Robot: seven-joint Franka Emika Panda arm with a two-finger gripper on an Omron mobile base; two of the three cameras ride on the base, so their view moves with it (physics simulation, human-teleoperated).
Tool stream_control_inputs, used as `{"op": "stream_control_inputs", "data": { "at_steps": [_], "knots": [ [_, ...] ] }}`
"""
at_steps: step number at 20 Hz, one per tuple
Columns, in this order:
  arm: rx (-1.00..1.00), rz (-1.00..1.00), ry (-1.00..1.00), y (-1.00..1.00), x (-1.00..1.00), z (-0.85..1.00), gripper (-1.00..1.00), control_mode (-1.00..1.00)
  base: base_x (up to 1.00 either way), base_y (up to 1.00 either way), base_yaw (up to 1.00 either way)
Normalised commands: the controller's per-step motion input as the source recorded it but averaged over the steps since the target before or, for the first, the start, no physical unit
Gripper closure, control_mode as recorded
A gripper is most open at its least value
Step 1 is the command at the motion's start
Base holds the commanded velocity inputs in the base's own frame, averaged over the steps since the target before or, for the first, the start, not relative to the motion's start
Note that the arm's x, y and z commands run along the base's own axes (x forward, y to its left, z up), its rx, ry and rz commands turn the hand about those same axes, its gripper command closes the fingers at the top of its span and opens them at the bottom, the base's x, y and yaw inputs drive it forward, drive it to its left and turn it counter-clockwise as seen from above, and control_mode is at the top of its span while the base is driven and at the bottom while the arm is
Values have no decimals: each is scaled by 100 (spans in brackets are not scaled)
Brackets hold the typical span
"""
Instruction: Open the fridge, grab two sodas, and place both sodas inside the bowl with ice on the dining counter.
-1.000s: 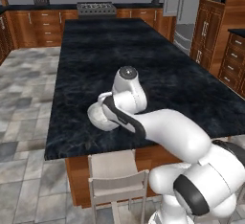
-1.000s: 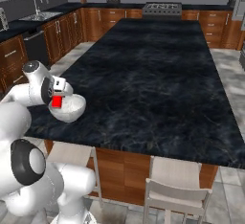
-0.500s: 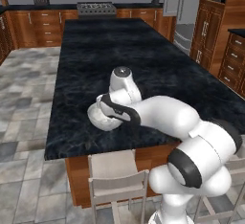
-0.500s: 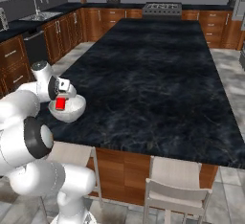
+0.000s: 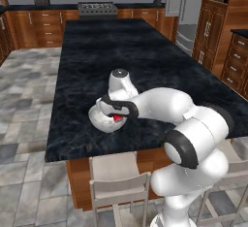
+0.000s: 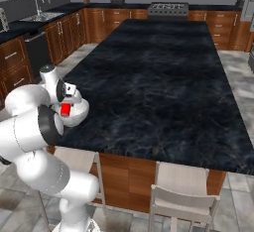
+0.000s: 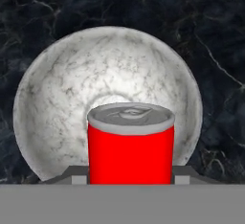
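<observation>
Gripper (image 7: 130, 182) clamps red can (image 7: 130, 144) tipped well over on its side over bowl (image 7: 52, 89) on dining counter (image 6: 163, 72); best lower it to centre w/o more tilt before letting go.

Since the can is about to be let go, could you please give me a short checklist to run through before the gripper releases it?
1. Red can held in the gripper, finger tips on either side: ok.
2. Can upright: not ok; it is tipped well over, silver top facing sideways in the hand view.
3. Can lined up over the white bowl: ok; the bowl rim rings it in the hand view.
4. Bowl sits on the dining counter, near its edge but fully on: ok.
5. Can low enough to release: cannot tell; the gap to the bowl floor is hidden.
6. Second soda already in the bowl: not ok; the visible bowl interior holds none.
</observation>
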Motion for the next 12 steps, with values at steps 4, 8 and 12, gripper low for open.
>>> {"op": "stream_control_inputs", "data": {
  "at_steps": [4,8,12],
  "knots": [
    [0,0,2,6,14,-20,100,-100,0,0,0],
    [0,0,0,0,39,-5,100,-100,0,0,0],
    [0,0,0,0,32,-17,100,-100,0,0,0]
  ]
}}
